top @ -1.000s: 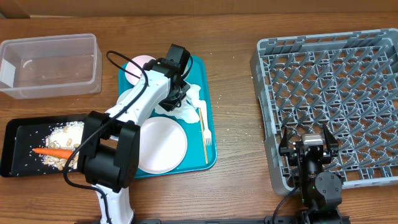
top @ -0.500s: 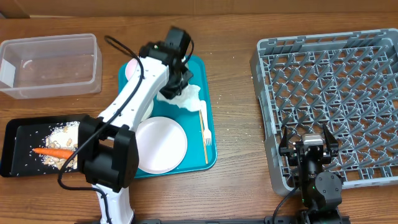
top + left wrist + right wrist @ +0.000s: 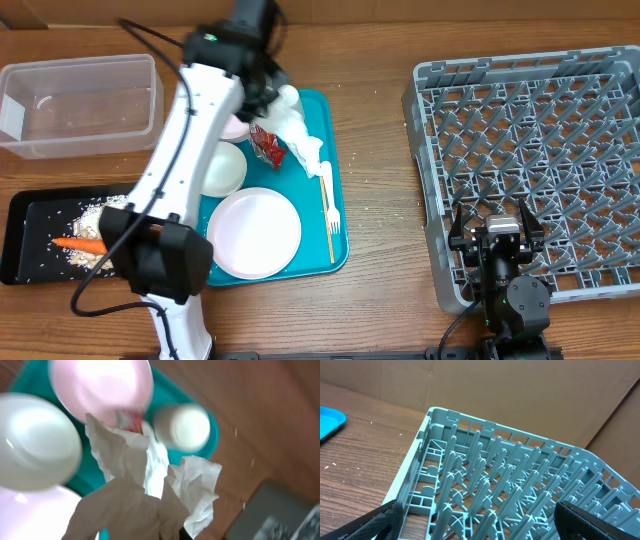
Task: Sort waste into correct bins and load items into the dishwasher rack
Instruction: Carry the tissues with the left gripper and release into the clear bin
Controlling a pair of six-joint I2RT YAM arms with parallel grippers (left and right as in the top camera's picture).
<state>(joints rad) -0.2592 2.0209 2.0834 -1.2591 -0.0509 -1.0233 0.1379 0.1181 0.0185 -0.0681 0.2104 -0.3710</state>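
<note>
Two arms work a wooden desk (image 3: pixel 380 60). The left hand (image 3: pixel 268 85), clenched on a crumpled white paper napkin (image 3: pixel 297 130), holds it over the far end of the teal serving tray (image 3: pixel 338 245), where a small red-and-white wrapper (image 3: pixel 268 148), a white round plate (image 3: pixel 255 232) and a slim pale fork (image 3: pixel 327 205) lie. The right hand (image 3: pixel 497 232), jaws spread wide, hangs at the near-left corner of the large grey plastic dishwasher rack (image 3: pixel 530 130).
</note>
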